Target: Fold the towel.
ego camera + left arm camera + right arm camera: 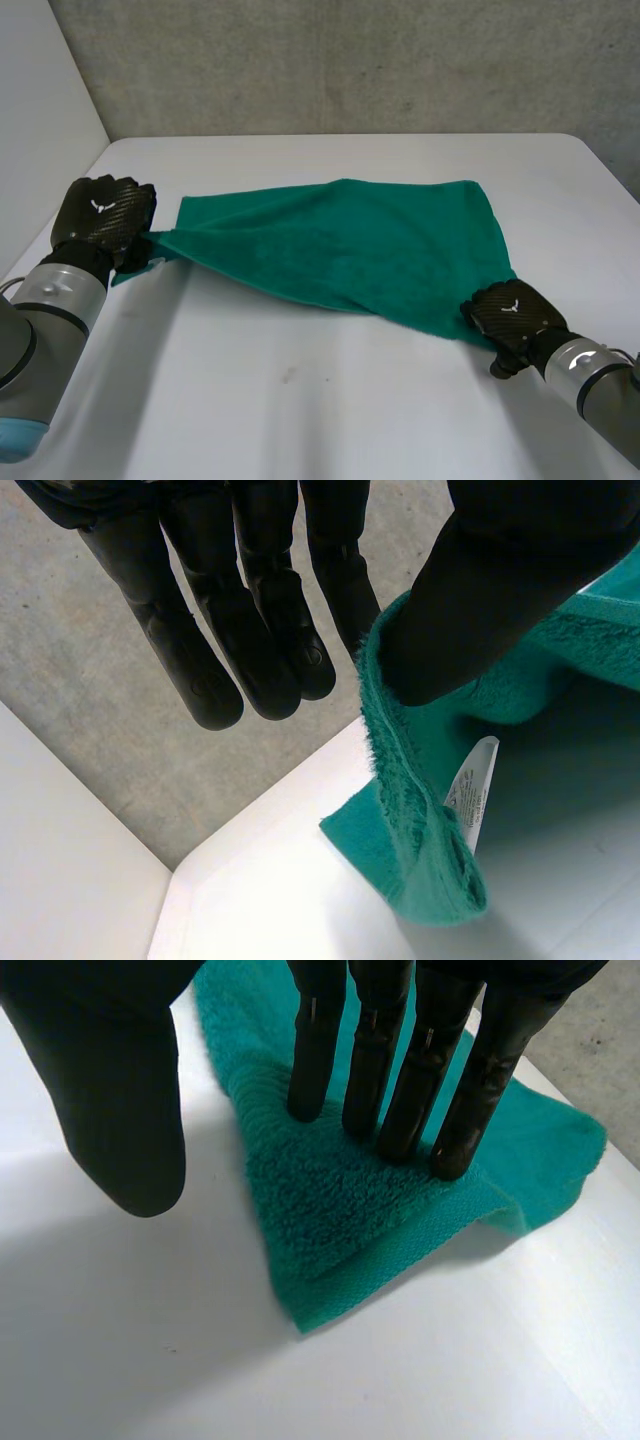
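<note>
Head view, towel: the green towel point(340, 240) lies spread across the middle of the white table point(300, 400), with one layer drawn over another along a slanting line.
Head view, left hand: the left hand point(100, 220) is at the towel's left corner, which is lifted well above the table with a shadow beneath it.
Head view, right hand: the right hand point(510, 312) sits on the towel's near right corner, low on the table.
Head view, surroundings: a grey concrete wall point(350, 60) stands behind the table and a white side panel point(40, 100) stands beside the left arm.
Left wrist view, grip: the fingers point(250, 650) are straight and close together. The thumb point(500, 590) presses the towel's edge toward the nearest finger, pinching it.
Left wrist view, in the way: the thumb covers the exact spot of the pinch.
Left wrist view, corner: below the thumb the corner droops, with a white label point(475, 790) hanging from its hem above the table's edge.
Right wrist view, hand: straight fingertips point(400, 1130) press down side by side on the doubled corner. The thumb is spread wide, held over bare table and clear of the cloth.
Right wrist view, cloth: two layers show at the corner, the upper one ridged under the fingertips.
</note>
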Motion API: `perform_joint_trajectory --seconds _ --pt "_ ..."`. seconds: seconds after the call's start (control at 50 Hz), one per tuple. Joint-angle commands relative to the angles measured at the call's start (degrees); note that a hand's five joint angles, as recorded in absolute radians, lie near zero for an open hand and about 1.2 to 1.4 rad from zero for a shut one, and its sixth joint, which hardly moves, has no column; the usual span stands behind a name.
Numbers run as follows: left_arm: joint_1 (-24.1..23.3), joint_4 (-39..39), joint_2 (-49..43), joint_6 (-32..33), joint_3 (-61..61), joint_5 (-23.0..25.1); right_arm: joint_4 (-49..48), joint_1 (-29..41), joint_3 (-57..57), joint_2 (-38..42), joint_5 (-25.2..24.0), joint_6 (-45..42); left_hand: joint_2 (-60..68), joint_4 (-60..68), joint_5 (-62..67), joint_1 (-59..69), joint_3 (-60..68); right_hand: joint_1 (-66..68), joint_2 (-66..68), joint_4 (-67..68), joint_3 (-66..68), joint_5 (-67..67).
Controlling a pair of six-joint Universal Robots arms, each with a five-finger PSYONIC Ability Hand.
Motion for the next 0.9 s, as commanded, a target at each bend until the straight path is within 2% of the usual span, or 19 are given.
perform_joint_trajectory --seconds 0.02,0.24,0.46,0.9 --pt "0.65 0.18 -0.6 0.13 0.08 0.09 -3.33 -0.07 -1.2 2.46 0.23 -0.19 11.4 11.45 13.95 15.23 11.74 12.16 6.87 6.66 6.55 8.05" --pt "1.44 0.18 -0.68 0.13 0.25 0.18 -4.3 -0.16 -3.22 3.43 0.94 -0.19 11.4 11.45 13.95 15.23 11.74 12.32 7.04 6.83 6.72 8.22" --pt "1.44 0.26 -0.95 0.04 0.17 0.18 -4.13 0.1 -7.35 8.0 2.08 -0.46 11.4 11.45 13.95 15.23 11.74 18.21 12.93 12.72 12.61 14.1" --pt "1.35 0.18 -1.04 0.04 -0.01 0.18 -3.86 0.1 -10.78 10.02 3.22 -0.72 11.4 11.45 13.95 15.23 11.74 26.79 21.51 21.3 21.19 22.68"
